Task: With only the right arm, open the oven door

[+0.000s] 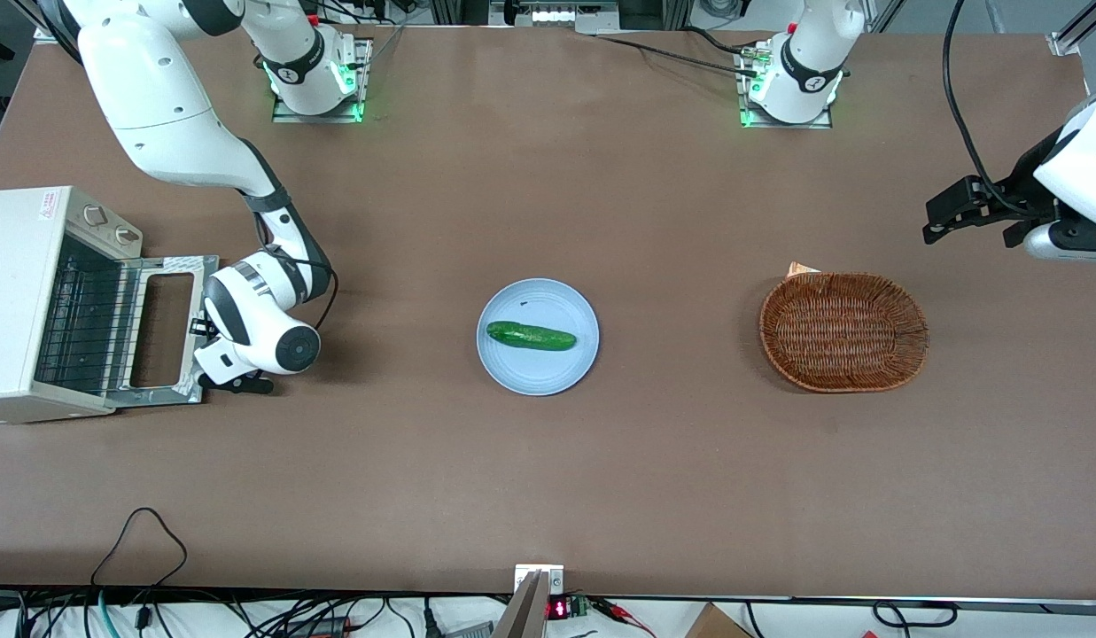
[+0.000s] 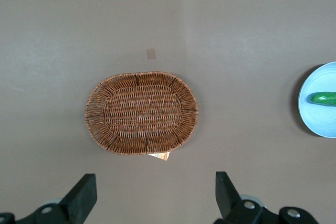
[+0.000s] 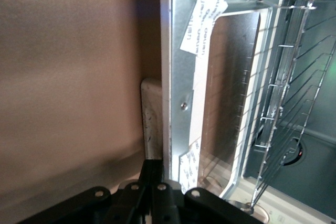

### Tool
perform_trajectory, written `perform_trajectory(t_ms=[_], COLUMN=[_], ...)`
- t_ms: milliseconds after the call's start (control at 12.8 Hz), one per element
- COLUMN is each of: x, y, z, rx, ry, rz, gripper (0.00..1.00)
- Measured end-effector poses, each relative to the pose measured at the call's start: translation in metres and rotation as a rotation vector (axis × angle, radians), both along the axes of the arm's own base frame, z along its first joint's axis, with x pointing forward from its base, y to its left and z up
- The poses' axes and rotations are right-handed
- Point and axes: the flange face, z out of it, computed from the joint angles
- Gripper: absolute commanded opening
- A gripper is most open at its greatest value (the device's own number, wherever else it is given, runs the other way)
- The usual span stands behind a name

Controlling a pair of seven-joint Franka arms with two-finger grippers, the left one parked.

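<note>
Lying flat on the table (image 1: 601, 496), the oven door (image 1: 162, 330) was seen in the front view swung fully down in front of the white toaster oven (image 1: 25, 301), w/ the wire rack (image 1: 91, 323) exposed inside. The right arm (image 1: 175, 133) was bent down toward it, and the gripper (image 1: 213, 354) was held at the door's outer edge, just beside the handle end. Whether its fingers were apart or closed could not be told from this view. Near mid-table a blue plate (image 1: 539, 372) w/ a cucumber (image 1: 530, 336) was seen; a wicker basket (image 1: 843, 331) lay toward the parked arm's end.

In the left wrist view only the wicker basket (image 2: 142, 113) and part of the plate (image 2: 317, 124) w/ the cucumber (image 2: 323, 98) were shown; nothing of the oven.

In the right wrist view the door's metal frame (image 3: 178, 77) and glass pane (image 3: 228, 87) were seen close up, w/ paper stickers (image 3: 202, 24) on the frame, the pale bar handle (image 3: 151, 124) under its edge, and the rack (image 3: 294, 103) alongside. The gripper (image 3: 152, 203) appeared as black hardware; its opening could not be judged, nor any hold on the door.

By appearance the door was judged stiff, light and hinge-guided, its glass breakable; the bar handle was judged the best place to grasp. The task looked approx. complete.
</note>
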Motion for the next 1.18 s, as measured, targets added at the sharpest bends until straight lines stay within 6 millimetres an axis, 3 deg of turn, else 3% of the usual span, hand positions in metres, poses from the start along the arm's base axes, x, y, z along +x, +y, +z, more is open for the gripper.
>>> perform_trajectory(t_ms=[314,471,863,1176], x=[0.012,0.025,0.053,0.054], y=[0.007,0.015,0.038,0.024], z=[0.013,0.039,0.132,0.221], rx=[0.075,0.133,0.338,0.513], ry=[-0.032,-0.034,0.025,0.049], rz=[-0.089,-0.158,-0.305,-0.316], gripper=[1.00,1.00,1.00,1.00])
